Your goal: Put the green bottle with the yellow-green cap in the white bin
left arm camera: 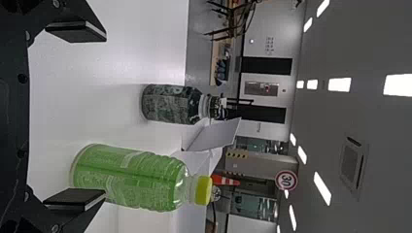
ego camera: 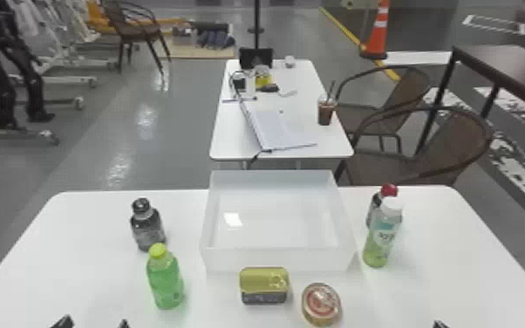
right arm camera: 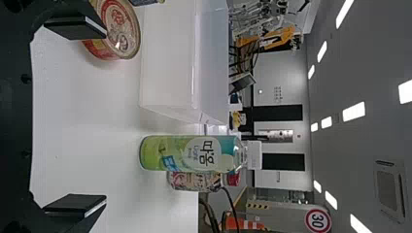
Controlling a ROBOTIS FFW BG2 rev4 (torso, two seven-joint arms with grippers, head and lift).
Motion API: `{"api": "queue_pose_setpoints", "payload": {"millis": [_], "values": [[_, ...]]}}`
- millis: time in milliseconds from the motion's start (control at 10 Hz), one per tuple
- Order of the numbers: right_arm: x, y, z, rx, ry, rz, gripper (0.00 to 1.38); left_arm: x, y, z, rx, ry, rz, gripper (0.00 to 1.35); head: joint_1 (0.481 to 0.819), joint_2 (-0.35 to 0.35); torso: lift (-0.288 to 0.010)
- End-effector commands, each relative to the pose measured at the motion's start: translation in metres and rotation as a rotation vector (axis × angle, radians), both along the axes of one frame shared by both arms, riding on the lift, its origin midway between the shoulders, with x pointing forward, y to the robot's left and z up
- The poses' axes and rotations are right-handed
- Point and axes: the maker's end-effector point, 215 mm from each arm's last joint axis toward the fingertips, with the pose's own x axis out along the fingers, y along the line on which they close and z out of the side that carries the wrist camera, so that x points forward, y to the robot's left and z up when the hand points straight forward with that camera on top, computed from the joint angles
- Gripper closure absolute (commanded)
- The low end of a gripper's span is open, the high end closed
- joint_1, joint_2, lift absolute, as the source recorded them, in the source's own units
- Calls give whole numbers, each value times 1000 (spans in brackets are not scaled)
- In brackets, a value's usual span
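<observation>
The bottle [ego camera: 165,283] is green under a yellow-green cap [ego camera: 158,250], the bin [ego camera: 224,260] milky white, the desk [ego camera: 83,257] white, the traffic cone [ego camera: 376,41] orange with white bands.

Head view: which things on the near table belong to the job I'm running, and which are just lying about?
Part of the job:
green bottle with the yellow-green cap
white bin

Just lying about:
dark bottle with the black cap
white-capped bottle
red-capped bottle
gold-lidded rectangular tin
round tin
</observation>
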Motion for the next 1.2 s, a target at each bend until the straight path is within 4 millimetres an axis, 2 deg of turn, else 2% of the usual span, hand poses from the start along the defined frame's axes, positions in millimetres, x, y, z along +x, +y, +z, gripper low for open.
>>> {"api": "queue_pose_setpoints", "payload": {"millis": [0,500,600,1000,1100], "values": [[0,0,0,1,0,-1,101,0,-1,0,-5,0,1,163,549,0,-100],[-1,0,-1,1,1,-1,101,0,-5,-3,-8,6,-4,163,549,0,-100],[-1,0,-1,1,1,-1,101,3,-11,-6,-20,17,-15,159,549,0,-100],[0,0,-1,4,1,-2,101,34,-77,-13,-156,13,-119,151,549,0,-100],[0,0,-1,6,1,-2,101,42,-81,-10,-147,3,-132,151,549,0,-100]]}}
